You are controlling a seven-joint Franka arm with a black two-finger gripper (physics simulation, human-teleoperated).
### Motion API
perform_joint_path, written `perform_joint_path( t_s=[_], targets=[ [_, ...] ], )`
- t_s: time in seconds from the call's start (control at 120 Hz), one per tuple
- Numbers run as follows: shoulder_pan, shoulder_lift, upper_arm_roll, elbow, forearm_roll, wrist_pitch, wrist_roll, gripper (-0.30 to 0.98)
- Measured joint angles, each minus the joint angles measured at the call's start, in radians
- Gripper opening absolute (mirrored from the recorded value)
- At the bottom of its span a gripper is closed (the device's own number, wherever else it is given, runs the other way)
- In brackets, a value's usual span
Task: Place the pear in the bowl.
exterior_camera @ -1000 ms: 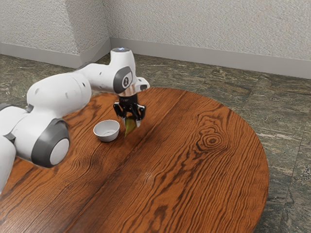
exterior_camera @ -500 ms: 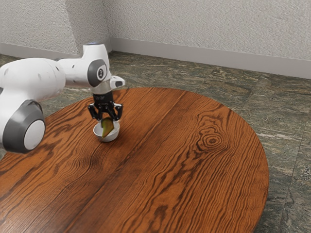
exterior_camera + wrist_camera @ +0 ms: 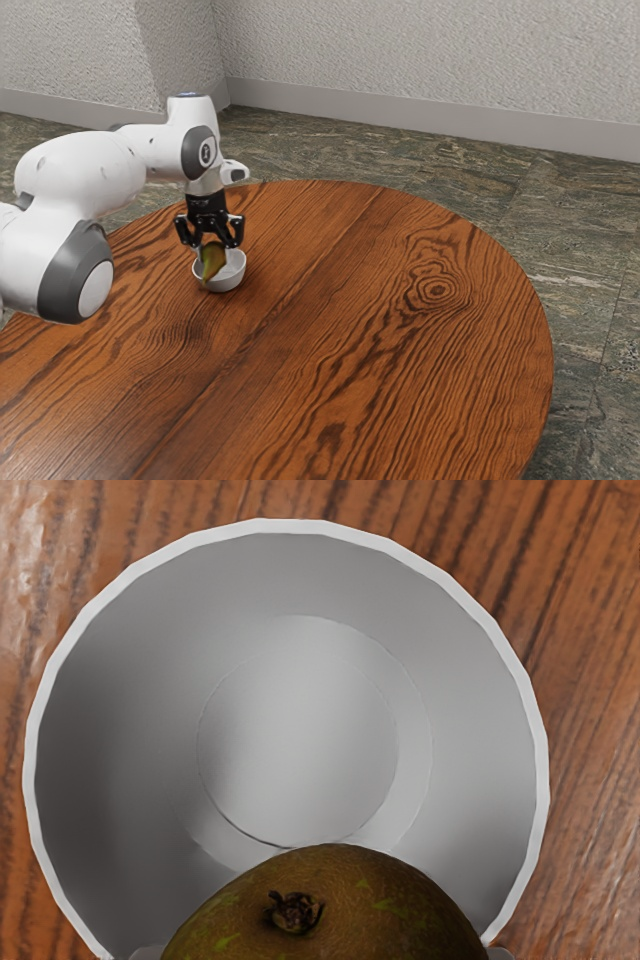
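Note:
My gripper (image 3: pixel 212 247) is above the white bowl (image 3: pixel 232 283) in the exterior view, with its fingers on two sides of the green-brown pear (image 3: pixel 212 262). The pear hangs tilted, its lower end overlapping the bowl's rim toward the exterior view's left; whether it touches the bowl is hard to tell. From the wrist view, the grey inside of the bowl (image 3: pixel 300 730) is exposed beside the pear (image 3: pixel 330 910), whose blossom end faces my hand. Slivers of the gripper (image 3: pixel 322 953) flank the fruit there.
The bowl stands on a round, wood-grained table (image 3: pixel 400 350). Beyond the table's curved edge lie a dark stone floor (image 3: pixel 580 250) and a pale textured wall (image 3: pixel 430 60).
My hand has carried the pear toward the exterior view's left, from beside the bowl to over it. Over the last half second it has shifted slightly farther left and a little lower.

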Motion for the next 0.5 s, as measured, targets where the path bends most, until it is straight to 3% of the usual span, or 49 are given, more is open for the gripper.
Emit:
perform_joint_path(
  t_s=[0.233,0.317,0.417,0.5],
  targets=[
    [0.000,-0.026,0.003,0.000,-0.007,-0.024,0.016,0.57],
    [-0.010,-0.189,-0.048,-0.028,0.059,-0.080,0.020,0.61],
    [-0.033,-0.444,-0.133,-0.179,0.148,-0.140,0.024,0.64],
    [-0.108,-0.597,-0.160,-0.243,0.237,-0.186,0.028,0.65]
  ],
)
